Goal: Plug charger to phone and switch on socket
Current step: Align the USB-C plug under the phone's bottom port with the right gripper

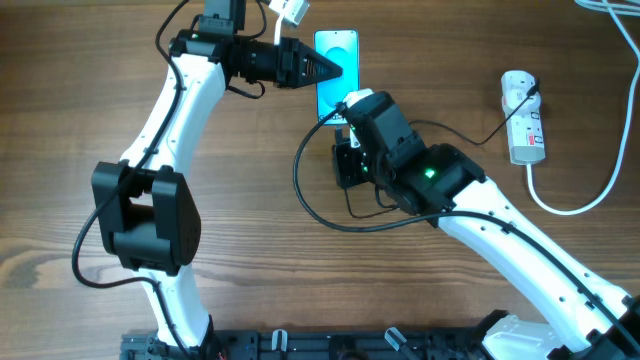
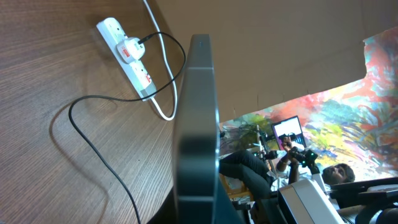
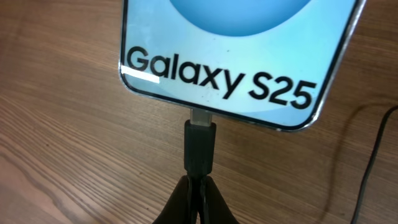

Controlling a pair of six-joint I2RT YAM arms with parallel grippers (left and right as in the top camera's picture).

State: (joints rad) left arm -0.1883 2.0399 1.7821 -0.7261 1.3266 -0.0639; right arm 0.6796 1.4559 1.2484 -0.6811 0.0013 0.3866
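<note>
The right tool point(image 3: 199, 190) is pinched shut on the charger point(image 3: 200, 146) tip, seemingly part-seated in the phone point(image 3: 249, 93)'s lower-edge port, the left tool point(image 1: 333, 68) clamps the phone's side, and the socket point(image 1: 524, 118), well right of the phone on the counter point(image 1: 80, 120), awaits switching.

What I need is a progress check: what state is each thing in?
phone: screen lit, edge clamped.
charger: tip at phone's port, metal showing; other end in socket.
socket: switch unreadable.
left gripper: shut on phone.
right gripper: shut on charger.
</note>
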